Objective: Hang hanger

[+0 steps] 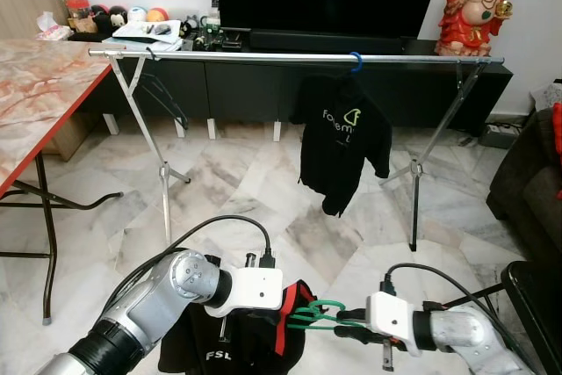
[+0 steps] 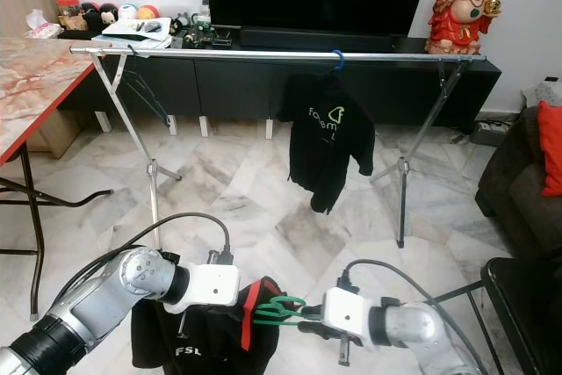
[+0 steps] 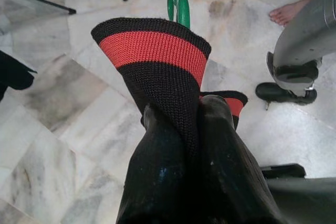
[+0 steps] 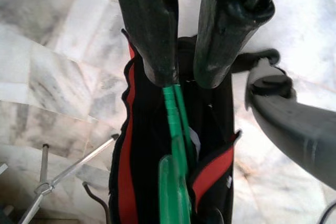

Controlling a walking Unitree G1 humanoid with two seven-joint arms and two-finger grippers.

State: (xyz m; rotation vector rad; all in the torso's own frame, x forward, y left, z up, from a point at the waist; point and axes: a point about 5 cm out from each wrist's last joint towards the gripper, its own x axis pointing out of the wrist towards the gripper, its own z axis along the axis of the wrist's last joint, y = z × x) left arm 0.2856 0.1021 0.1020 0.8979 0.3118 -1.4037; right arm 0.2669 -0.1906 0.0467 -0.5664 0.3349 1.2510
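Right gripper [image 1: 349, 315]: both black fingers open, apart, at the green plastic hanger [image 1: 314, 314], low centre of the head view at about 6 o'clock. Left gripper [image 3: 191, 124]: fingers pinched tight on the black knit collar with a red stripe [image 3: 155, 48] of the black garment [image 1: 206, 349] that the hanger sits in; the garment droops below the two grippers, lower edge cut off by the frame.

Open white-grey marble floor [image 1: 263, 182] lies between the grippers and the long silver clothes rail on crossed legs [image 1: 263, 56], which spans 10 to 2 o'clock. A black short-sleeved shirt on a blue hanger [image 1: 341, 138] hangs right of rail centre; an empty dark hanger hangs near the rail's left end.

Marble-top table [image 1: 35, 94] edge at 9 o'clock, dark sofa [image 1: 527, 173] at 3 o'clock, black TV cabinet [image 1: 263, 85] behind the rail. How the hanger sits inside the garment is hard to make out.
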